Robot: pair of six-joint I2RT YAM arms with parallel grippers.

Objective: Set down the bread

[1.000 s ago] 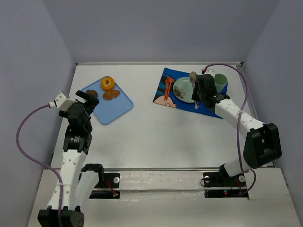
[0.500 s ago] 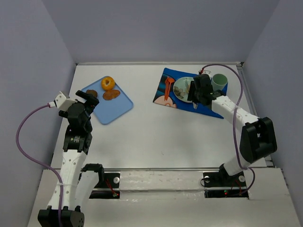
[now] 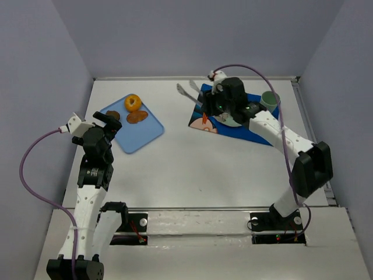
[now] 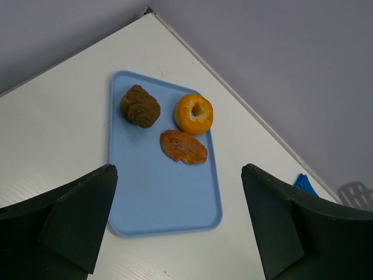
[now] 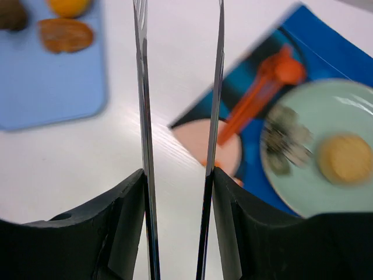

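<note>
A round tan bread piece (image 5: 345, 157) lies on the pale green plate (image 5: 355, 105), beside a printed flower pattern. The plate sits on a blue placemat (image 3: 256, 129). My right gripper (image 3: 214, 104) (image 5: 178, 181) is shut on metal tongs (image 3: 187, 91) (image 5: 141, 87). The tong blades stand apart and empty over the white table left of the mat. A blue tray (image 3: 137, 133) (image 4: 157, 192) holds a brown bun (image 4: 140, 106), an orange bagel (image 3: 133, 103) (image 4: 194, 113) and a flat orange pastry (image 4: 183, 146). My left gripper (image 3: 111, 121) (image 4: 178, 175) is open above the tray's left edge.
An orange utensil (image 3: 207, 105) (image 5: 259, 96) lies on the mat left of the plate. A green cup (image 3: 270, 99) stands at the mat's far right corner. Grey walls close the table on three sides.
My right gripper has swung left from over the plate toward the mat's left edge, and the tongs now stick out over the table. The left arm has not moved.
</note>
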